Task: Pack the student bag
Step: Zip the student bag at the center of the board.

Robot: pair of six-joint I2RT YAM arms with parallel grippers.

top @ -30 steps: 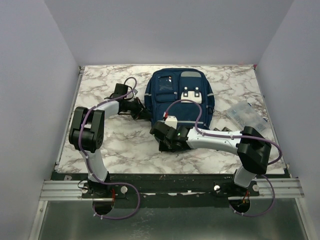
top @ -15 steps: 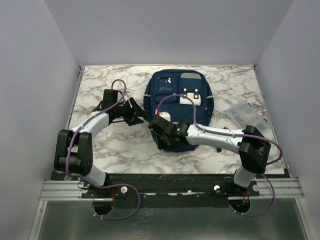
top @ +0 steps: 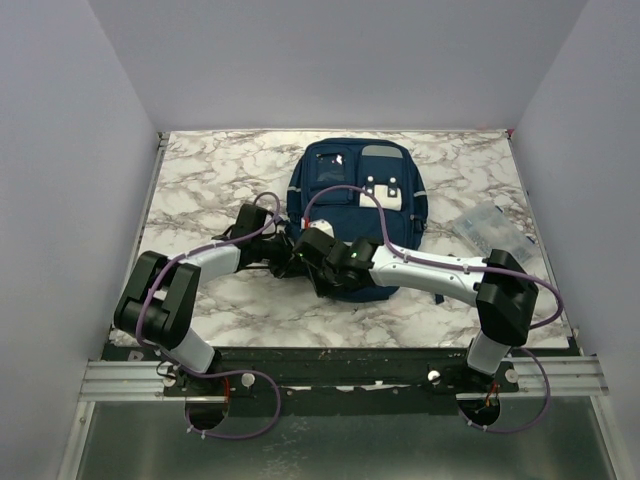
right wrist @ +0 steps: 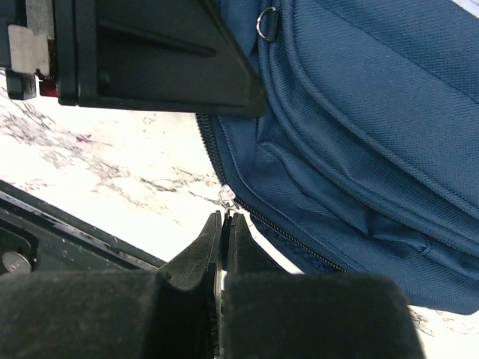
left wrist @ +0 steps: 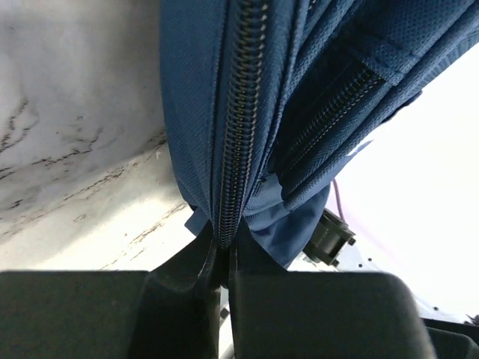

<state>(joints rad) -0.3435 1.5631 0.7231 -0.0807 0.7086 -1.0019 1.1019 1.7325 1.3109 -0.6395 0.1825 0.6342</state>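
Note:
The navy student bag (top: 355, 195) lies flat on the marble table, front pocket and white buckle clips up. My left gripper (top: 287, 256) is at its near left corner, and the left wrist view shows the left gripper (left wrist: 224, 253) shut on the bag's zipper seam (left wrist: 241, 127), blue fabric rising from the jaws. Right beside it, my right gripper (top: 310, 245) meets the same corner. In the right wrist view the right gripper (right wrist: 226, 218) is shut on the small metal zipper pull (right wrist: 227, 197) at the bag's edge (right wrist: 352, 134). The bag's inside is hidden.
A clear plastic packet (top: 492, 230) lies on the table to the right of the bag. Grey walls close in the table (top: 200, 180) on three sides. The left gripper's black body (right wrist: 142, 56) fills the top of the right wrist view.
My left arm swung in from the bag's left side to its near left corner, opened on the way and closed on the zipper seam. The right gripper rose a little and turned at the bag's near edge.

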